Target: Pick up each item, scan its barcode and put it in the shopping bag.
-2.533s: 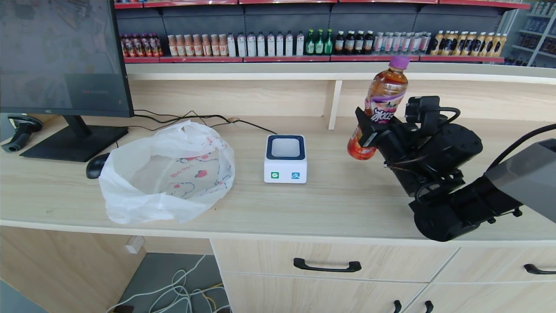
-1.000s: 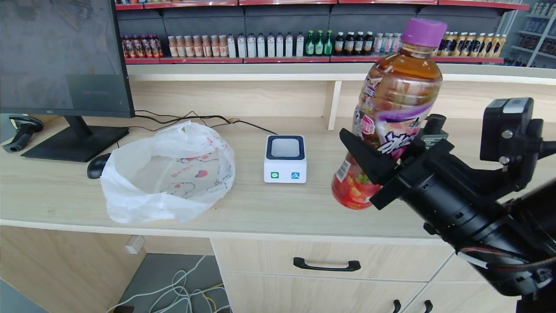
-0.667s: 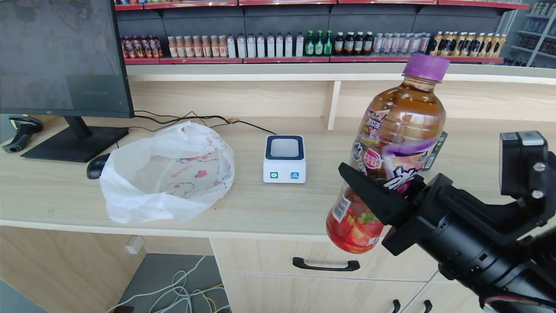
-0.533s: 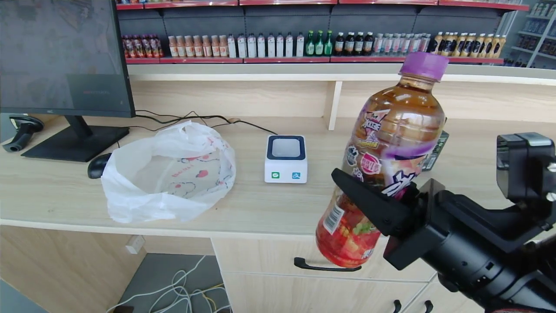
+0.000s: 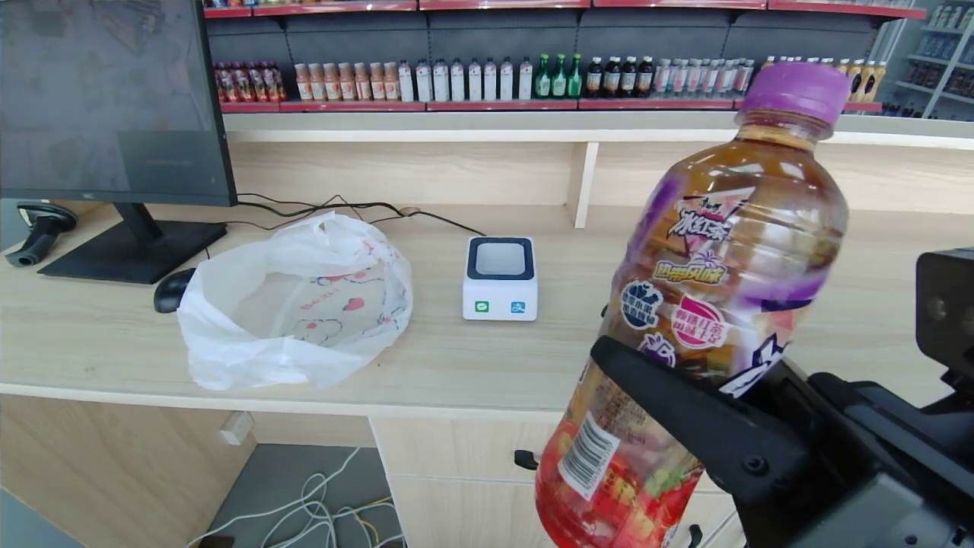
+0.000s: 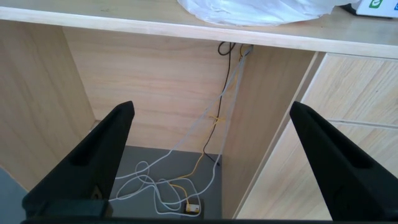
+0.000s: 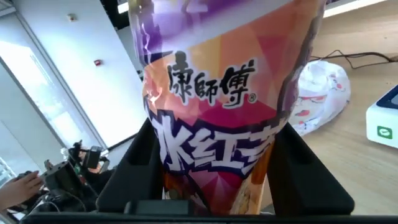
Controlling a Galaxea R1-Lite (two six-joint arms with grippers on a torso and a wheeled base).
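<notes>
Right end effector [image 5: 663,374] clamped on tea bottle [image 5: 723,251], held high, right of the barcode scanner [image 5: 499,278] on the counter [image 5: 456,358]; judgement: carry it over, barcode label [image 5: 586,466] squarely facing the scanner window.

A dark monitor [image 5: 106,99] is standing at the far left of the bench [image 5: 456,365], with a black mouse [image 5: 169,291] lying just beside its base. Black cables [image 5: 319,206] are trailing along the back of the bench from behind the monitor. A wooden divider [image 5: 582,183] is standing upright at the back, under a raised ledge. Behind that, a red-edged shelf [image 5: 502,103] is carrying a long row of drinks [image 5: 426,78]. Below the bench top, a drawer [image 5: 456,449] is showing a black handle [image 5: 523,459], a socket [image 5: 237,427] is sitting on the panel to its left, and loose wires [image 5: 319,502] are lying tangled on the grey floor [image 5: 266,472].
</notes>
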